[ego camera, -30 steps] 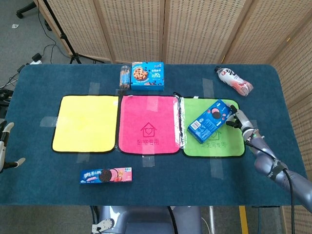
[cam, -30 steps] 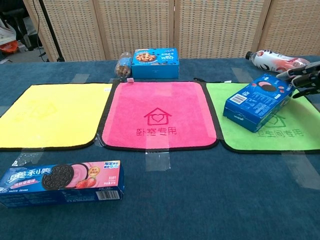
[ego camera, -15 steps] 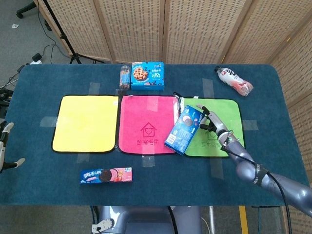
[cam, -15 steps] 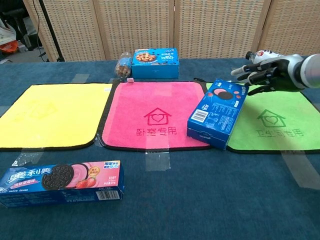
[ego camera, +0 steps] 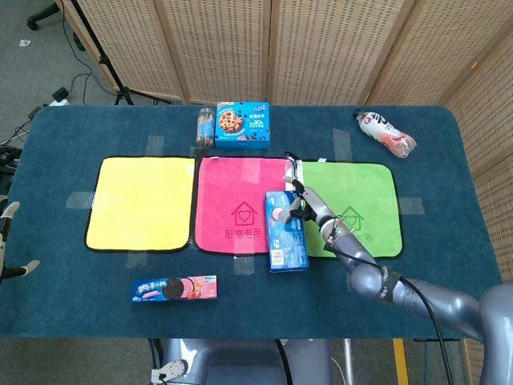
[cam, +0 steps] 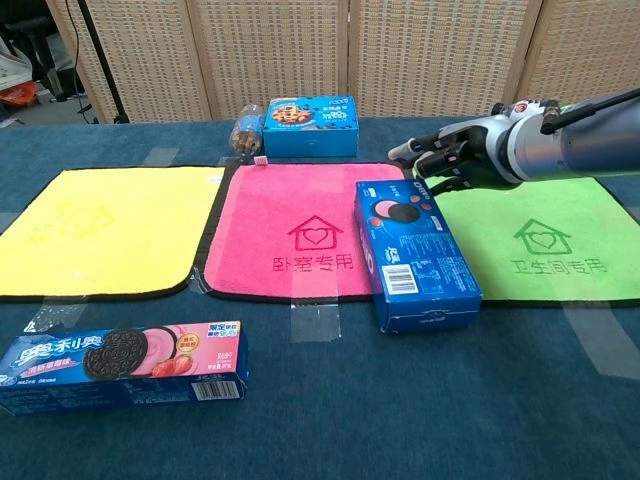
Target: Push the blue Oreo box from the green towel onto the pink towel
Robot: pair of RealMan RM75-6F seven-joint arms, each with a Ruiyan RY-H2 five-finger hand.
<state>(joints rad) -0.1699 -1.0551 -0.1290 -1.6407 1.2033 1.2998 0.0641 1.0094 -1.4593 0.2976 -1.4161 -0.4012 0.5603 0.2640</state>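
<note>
Head view: three flat square towels lie in a row at mid-frame, yellow (ego camera: 143,203), pink (ego camera: 240,204) and green (ego camera: 353,200), each dark-edged and taped to the blue cloth table (ego camera: 72,297); one blue Oreo box (ego camera: 285,230), a glossy carton, sits at centre over the pink towel's right edge, its lower end past the hem onto the table; the right hand (ego camera: 306,203) touches the box's upper right side, fingers spread, holding nothing; one pink Oreo box (ego camera: 175,289) lies lower left; one cookie box (ego camera: 242,125) and one small jar (ego camera: 205,126) stand at upper centre; one bottle (ego camera: 385,132) lies upper right; part of the left hand (ego camera: 8,241) shows at the left edge, fingers unclear.

Chest view: the box (cam: 415,253) lies right of centre across the seam between pink (cam: 310,230) and green (cam: 540,240) towels; the metallic right hand (cam: 440,160) hovers at its far end, fingers splayed.
</note>
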